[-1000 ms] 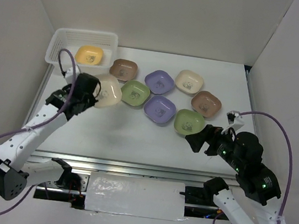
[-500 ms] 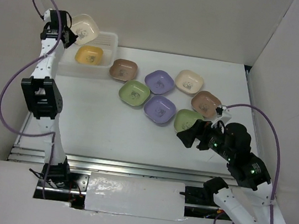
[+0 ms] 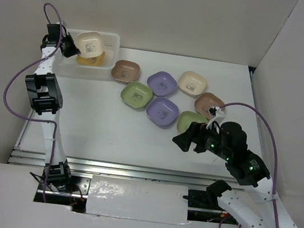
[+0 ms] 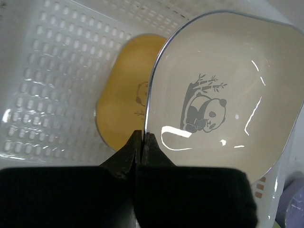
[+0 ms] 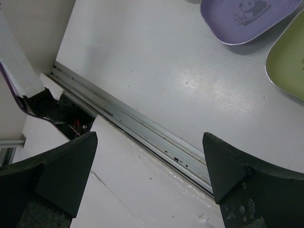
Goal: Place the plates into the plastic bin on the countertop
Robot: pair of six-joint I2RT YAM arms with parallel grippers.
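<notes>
Nine plates in all. One orange plate (image 4: 124, 111) lies in the plastic bin (image 3: 114, 43) at the far-left corner of the desk (image 3: 109, 133). Seven sit on the desk in a loose cluster running from beside the bin toward the right edge. One cream plate (image 4: 223, 95) hangs in my left claw (image 4: 142, 142) above the bin.

Step in hand, as I judge it: set the cream plate down inside the bin.
- Level the plate first; it is tilted now, panda face up.
- Lower it within the lattice walls, onto or beside the orange plate.
- Open only once it is supported, so it neither drops nor skids over the rim.
- Lift straight up afterwards to avoid hooking the rim.

Left claw: closed tight, pinching the cream plate's near rim. The plate overlaps the orange plate below; whether they touch, I cannot tell.

Right claw (image 5: 149, 142): spread wide, holding and touching nothing. It hovers over the desk toward the front edge, near a green plate (image 3: 189, 120).
</notes>
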